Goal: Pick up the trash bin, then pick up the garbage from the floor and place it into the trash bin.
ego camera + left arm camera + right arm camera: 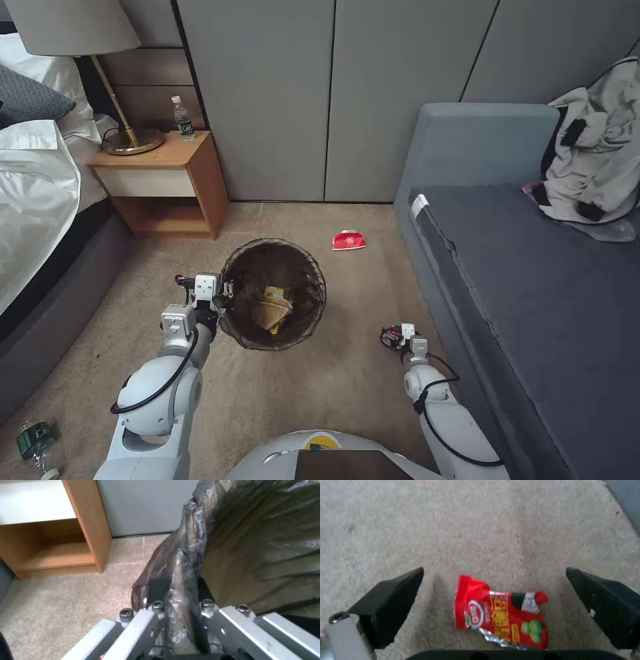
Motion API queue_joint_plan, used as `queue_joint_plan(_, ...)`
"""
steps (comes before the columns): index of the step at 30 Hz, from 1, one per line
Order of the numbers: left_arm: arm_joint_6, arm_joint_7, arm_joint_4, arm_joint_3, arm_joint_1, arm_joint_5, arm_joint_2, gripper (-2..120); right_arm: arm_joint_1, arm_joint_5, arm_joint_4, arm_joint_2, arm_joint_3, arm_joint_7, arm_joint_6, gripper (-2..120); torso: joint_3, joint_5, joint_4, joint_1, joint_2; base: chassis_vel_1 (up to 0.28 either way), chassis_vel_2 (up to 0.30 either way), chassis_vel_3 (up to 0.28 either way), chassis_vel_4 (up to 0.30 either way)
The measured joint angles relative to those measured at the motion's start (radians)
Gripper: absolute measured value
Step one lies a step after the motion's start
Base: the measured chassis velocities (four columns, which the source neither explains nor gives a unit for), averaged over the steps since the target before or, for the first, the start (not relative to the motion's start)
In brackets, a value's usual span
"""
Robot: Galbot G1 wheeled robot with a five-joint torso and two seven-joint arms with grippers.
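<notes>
My left hand [223,293] pinches the rim of one trash bin [273,293] at its 9 o'clock side; inside lie one yellow wrapper [279,293] and one tan paper bag [270,312]. My right hand [493,605] hangs spread over one red wrapper [501,615] on the carpet. One red-and-white carton [349,241] lies at the bin's 1 o'clock, well apart.
</notes>
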Motion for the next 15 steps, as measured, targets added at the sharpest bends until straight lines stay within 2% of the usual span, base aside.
queue_joint_plan(15, -0.002, 0.004, 0.011, 0.000, -0.005, -0.002, 0.003, 3, -0.017, 0.000, -0.007, 0.004, -0.005, 0.004, 0.001, 100, 0.000, 0.0000, -0.0001, 0.000, 0.000, 0.000, 0.000, 0.000, 0.000)
